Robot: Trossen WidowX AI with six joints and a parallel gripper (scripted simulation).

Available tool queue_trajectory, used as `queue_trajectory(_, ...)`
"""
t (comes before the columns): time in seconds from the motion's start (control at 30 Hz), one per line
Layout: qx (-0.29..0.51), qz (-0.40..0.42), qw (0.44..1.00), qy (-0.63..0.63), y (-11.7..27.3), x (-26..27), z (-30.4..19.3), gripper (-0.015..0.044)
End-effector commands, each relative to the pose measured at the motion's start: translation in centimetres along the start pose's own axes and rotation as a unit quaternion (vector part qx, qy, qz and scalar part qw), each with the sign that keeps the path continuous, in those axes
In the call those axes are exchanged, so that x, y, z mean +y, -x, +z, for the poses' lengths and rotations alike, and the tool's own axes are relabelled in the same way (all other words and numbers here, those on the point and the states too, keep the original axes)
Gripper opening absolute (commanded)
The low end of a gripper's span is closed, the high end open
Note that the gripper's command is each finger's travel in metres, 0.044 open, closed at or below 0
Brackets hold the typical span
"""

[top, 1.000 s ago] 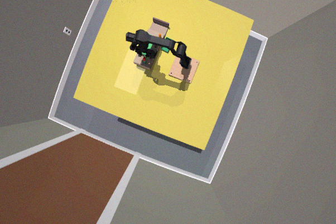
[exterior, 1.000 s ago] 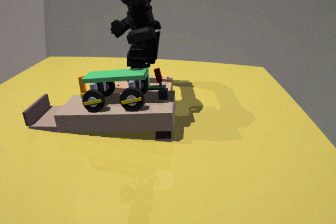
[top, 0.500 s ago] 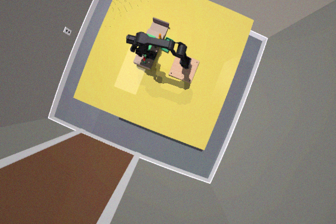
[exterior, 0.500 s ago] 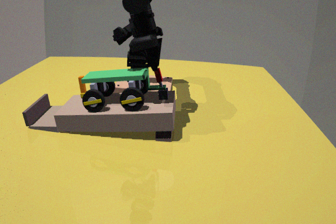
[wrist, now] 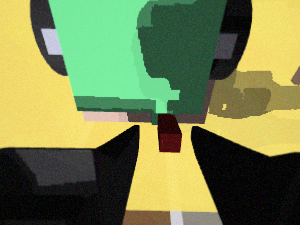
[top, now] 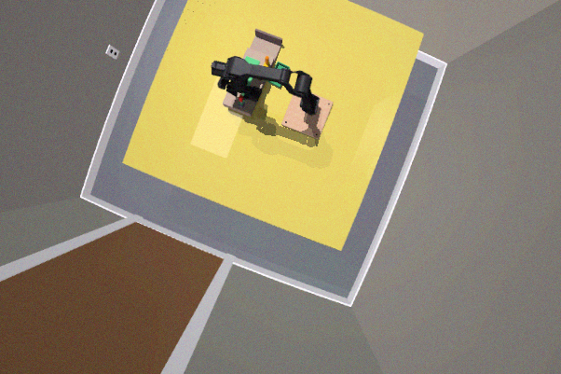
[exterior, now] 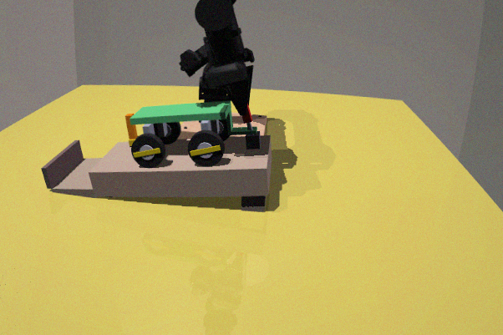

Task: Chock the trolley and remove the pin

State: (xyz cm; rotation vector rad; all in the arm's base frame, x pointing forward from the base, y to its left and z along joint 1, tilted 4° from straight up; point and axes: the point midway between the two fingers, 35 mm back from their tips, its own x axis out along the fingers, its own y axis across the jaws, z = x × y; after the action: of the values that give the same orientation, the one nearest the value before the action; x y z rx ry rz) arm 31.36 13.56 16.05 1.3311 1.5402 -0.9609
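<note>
The green trolley stands on the ramp. The stop pin is upright at its uphill end, red head up, lower part in a dark block. My gripper is open, its fingers on either side of the red head with a gap on each side in the wrist view. The chock shows its orange handle and some yellow beyond the trolley's downhill end. Its contact with a wheel is hidden. The green tray is partly hidden under the arm.
A raised end board closes the ramp's low end. The arm's base stands on a pinkish plate beside the ramp. The arm crosses over the trolley and tray in the top view. The trolley's deck is close to the fingers.
</note>
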Motion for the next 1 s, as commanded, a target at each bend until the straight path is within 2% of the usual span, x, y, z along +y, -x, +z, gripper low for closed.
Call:
queue_trajectory(0.0, 0.003, -0.002, 1.000, -0.002, -0.7, -0.1, 0.0, 0.0190)
queue_trajectory(0.5, 0.003, -0.002, 1.000, -0.002, -2.5, -0.2, -0.1, 0.0190)
queue_trajectory(0.67, 0.000, -0.001, 1.000, 0.000, -2.2, -0.1, -0.1, 0.0059)
queue_trajectory(0.97, 0.000, -0.001, 1.000, 0.000, -2.2, -0.1, -0.1, 0.0000)
